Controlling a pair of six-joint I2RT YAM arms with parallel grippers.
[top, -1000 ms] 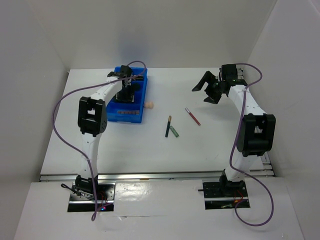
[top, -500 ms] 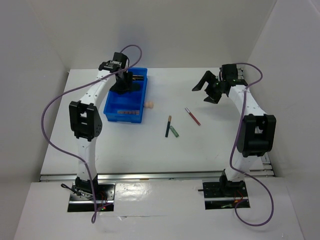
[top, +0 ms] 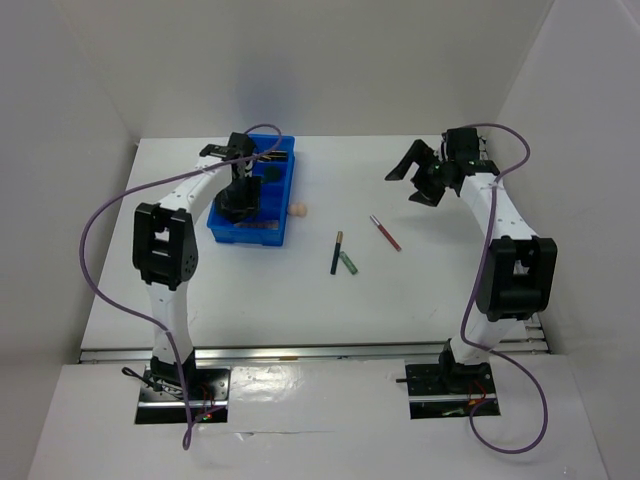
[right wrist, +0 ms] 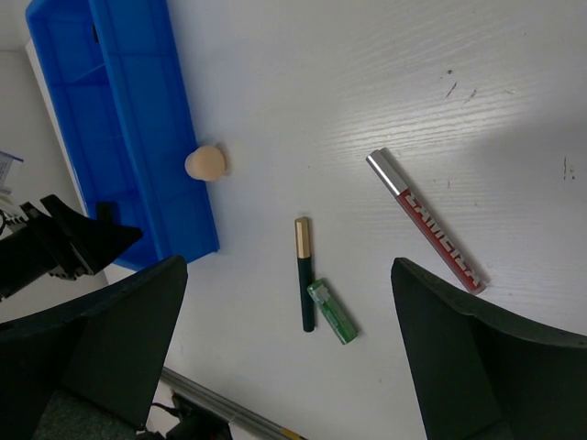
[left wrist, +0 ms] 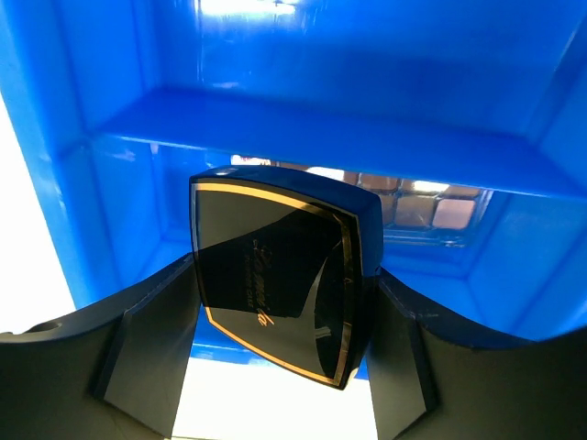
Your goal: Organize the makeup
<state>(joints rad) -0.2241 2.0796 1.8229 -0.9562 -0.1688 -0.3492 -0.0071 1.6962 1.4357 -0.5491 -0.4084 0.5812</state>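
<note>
Swinging back from the tray's upper end, where it stood half a second ago, the left tool [top: 240, 200] now hangs over the middle of the blue tray [top: 284, 222], in the upper left of the overhead view. Its fingers are closed partway on a square compact [left wrist: 275, 293], black with a gold line. They grip it by two opposite edges, and it sits tilted above a compartment floor. Beneath it, the eyeshadow palette [left wrist: 431, 213] shows in that cell. The compact is carried, not yet set down, so I judge placing it to be the step in hand. The right tool [top: 405, 188], upper right, is spread wide and empty, in the same place as before. Unmoved on the bench [top: 430, 290] lie the sponge [top: 298, 210], just beside the tray, and the dark pencil [top: 336, 255], green pencil [top: 348, 263] and red pencil [top: 386, 234], all left to sort.
</note>
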